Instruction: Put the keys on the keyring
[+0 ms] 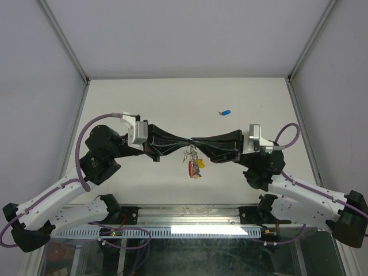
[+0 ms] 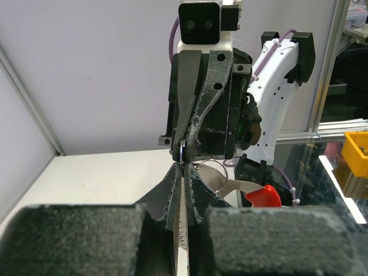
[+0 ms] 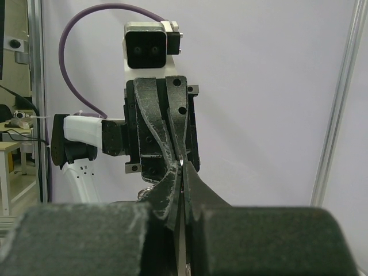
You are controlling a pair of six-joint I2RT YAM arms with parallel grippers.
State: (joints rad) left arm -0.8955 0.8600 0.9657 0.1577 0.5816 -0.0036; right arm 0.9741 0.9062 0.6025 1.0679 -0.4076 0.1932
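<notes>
Keyring point(image 2: 180, 154) clamped by left hand point(image 2: 180, 171), right hand point(image 3: 180, 173)

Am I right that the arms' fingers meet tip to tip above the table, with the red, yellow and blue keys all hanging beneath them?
Not quite: the blue key lies alone on the table, as the top external view shows. The red key and yellow key do hang below the keyring.
</notes>
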